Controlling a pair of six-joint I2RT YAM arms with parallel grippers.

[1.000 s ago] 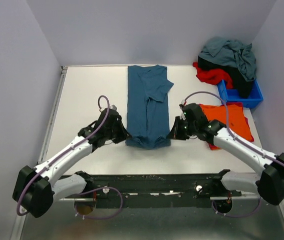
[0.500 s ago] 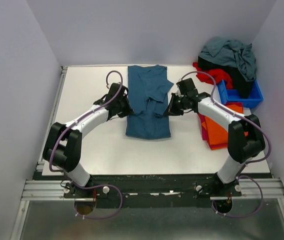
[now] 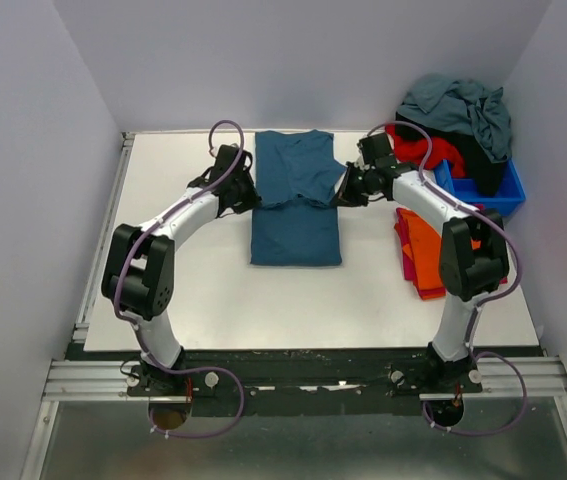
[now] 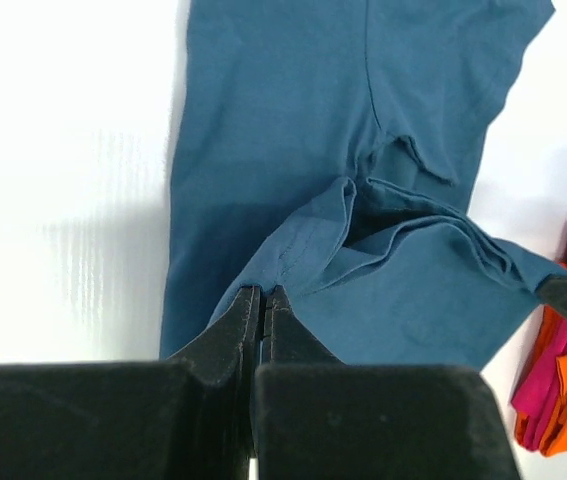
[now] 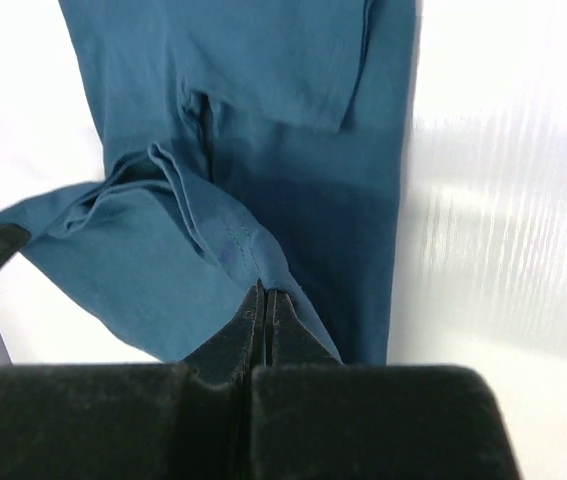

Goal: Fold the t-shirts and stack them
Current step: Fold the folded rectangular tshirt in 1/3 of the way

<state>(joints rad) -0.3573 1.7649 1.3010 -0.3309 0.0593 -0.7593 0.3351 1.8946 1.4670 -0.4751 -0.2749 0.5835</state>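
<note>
We can read no text, label, brand, number or sign in any view, neither on the teal shirt (image 3: pixel 296 225) nor on the blue bin (image 3: pixel 503 203).

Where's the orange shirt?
In the top view, the orange shirt lies on the right side, just nearer than the blue bin, right of the teal shirt.

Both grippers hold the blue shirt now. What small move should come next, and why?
Probably move both grippers together toward the far end of the teal shirt, then lower. The left gripper and right gripper are each shut on a side of the lifted hem. The top view shows the folded-over edge only near the shirt's middle, with the far half uncovered.
</note>
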